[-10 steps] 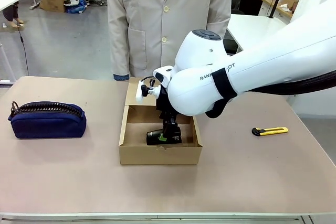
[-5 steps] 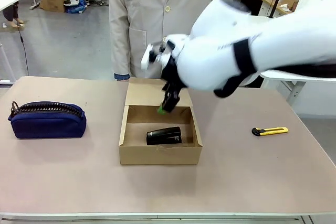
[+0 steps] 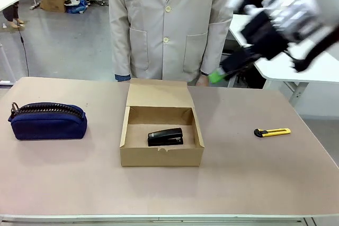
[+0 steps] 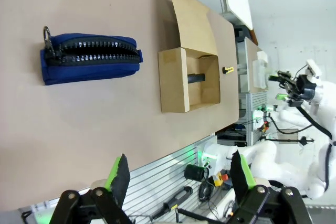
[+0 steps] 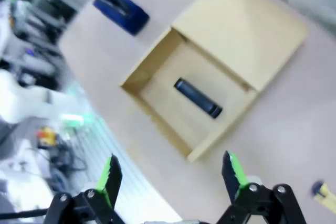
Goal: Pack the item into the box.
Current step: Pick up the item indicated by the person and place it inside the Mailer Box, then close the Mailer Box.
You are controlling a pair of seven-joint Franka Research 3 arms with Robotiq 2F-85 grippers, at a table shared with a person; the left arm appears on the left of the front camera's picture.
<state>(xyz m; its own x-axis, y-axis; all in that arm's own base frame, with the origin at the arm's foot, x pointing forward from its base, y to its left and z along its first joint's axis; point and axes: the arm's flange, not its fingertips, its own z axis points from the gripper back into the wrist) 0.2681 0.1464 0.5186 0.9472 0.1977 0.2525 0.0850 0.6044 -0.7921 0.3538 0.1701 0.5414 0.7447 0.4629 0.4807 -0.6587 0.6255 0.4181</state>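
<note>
The black stapler (image 3: 165,137) lies flat inside the open brown cardboard box (image 3: 161,157) at the middle of the table, with the lid flap folded back toward the person. My right gripper (image 3: 217,75) is motion-blurred high above the table's far right, well clear of the box. Its wrist view looks down on the stapler (image 5: 198,98) in the box (image 5: 241,30), and the right gripper (image 5: 170,171) is open and empty. The left gripper (image 4: 178,174) is open too, high up off the table's left side, with the box (image 4: 173,80) and stapler (image 4: 198,77) far below.
A navy zippered pouch (image 3: 47,121) lies at the table's left. A yellow utility knife (image 3: 272,132) lies to the right of the box. A person in a beige coat (image 3: 169,25) stands at the far edge, right behind the box.
The right gripper let go of the stapler in the box, then rose and swung up and to the right. The stapler stays in the box.
</note>
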